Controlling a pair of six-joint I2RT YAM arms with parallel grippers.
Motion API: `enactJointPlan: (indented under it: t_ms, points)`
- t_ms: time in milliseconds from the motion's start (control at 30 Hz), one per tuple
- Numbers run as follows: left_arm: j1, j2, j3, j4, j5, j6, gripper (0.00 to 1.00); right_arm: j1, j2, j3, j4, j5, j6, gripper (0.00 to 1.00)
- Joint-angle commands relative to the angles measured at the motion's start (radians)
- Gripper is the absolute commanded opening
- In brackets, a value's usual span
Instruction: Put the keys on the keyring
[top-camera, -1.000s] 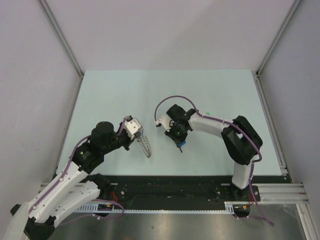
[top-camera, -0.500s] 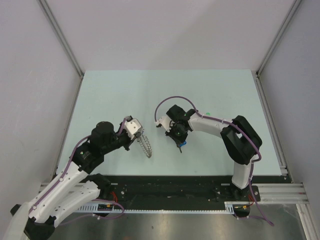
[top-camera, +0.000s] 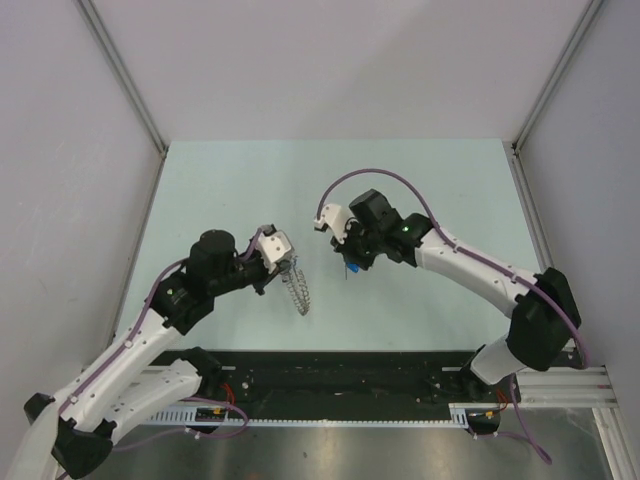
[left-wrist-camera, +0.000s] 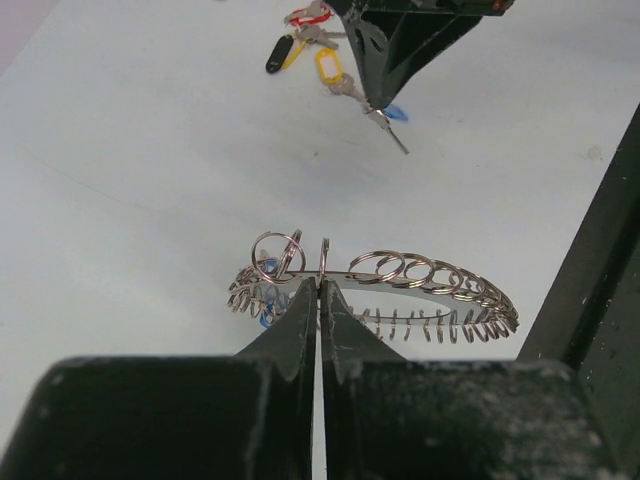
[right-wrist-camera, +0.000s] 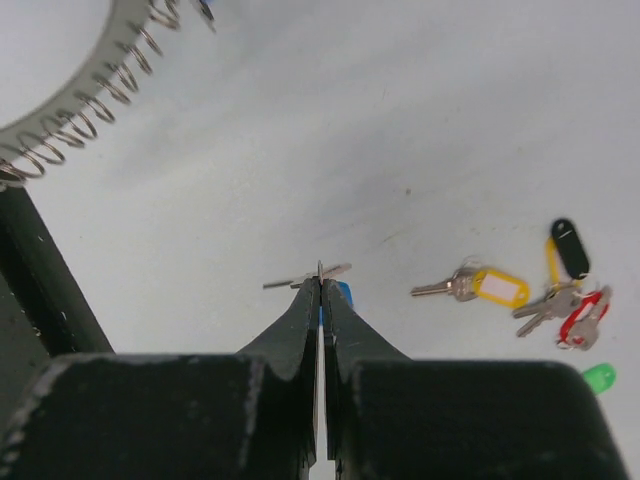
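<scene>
On the table (top-camera: 210, 190): keyring (left-wrist-camera: 400, 270) was clamped in left gripper (left-wrist-camera: 320, 285); blue key (right-wrist-camera: 342, 294), at ring's 2 o'clock, was pinched in right gripper (right-wrist-camera: 320, 283); loose keys (right-wrist-camera: 497, 288) lay beyond; risk: key pivoting in thin pinch, missing loop.

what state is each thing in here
left claw, shut on the keyring
right claw, shut on the blue key
keyring, held by one rim loop
blue key, pinched, apart from the keyring
yellow key, lying loose
black key, lying loose
red key, lying loose
green tag, lying loose, partly cut off
</scene>
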Motion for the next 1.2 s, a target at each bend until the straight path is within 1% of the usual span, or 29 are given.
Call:
enactJointPlan:
  t_ms: [0,133,200,300,400,567,833,1167]
  points:
    - [0.007,0.043,0.122,0.046,0.104,0.076,0.0,0.013,-0.126,0.003,0.104,-0.072,-0.047,0.0]
    - [0.007,0.095,0.159,0.04,0.197,0.113,0.01,0.035,-0.232,-0.051,0.192,-0.093,-0.078,0.0]
    - [0.007,0.115,0.159,0.044,0.216,0.122,0.0,0.053,-0.267,-0.079,0.227,-0.102,-0.081,0.0]
    - [0.007,0.14,0.148,0.049,0.252,0.133,0.01,0.07,-0.315,-0.105,0.239,-0.13,-0.094,0.0]
    - [0.007,0.157,0.134,0.058,0.274,0.134,0.0,0.116,-0.346,-0.132,0.249,-0.147,-0.127,0.0]
    - [0.007,0.163,0.102,0.067,0.323,0.142,0.0,0.154,-0.37,-0.191,0.324,-0.138,-0.137,0.0]
    - [0.005,0.152,0.053,0.095,0.374,0.122,0.0,0.2,-0.402,-0.284,0.451,-0.066,-0.14,0.0]
    - [0.005,0.134,0.033,0.115,0.403,0.116,0.0,0.243,-0.404,-0.3,0.499,-0.023,-0.153,0.0]
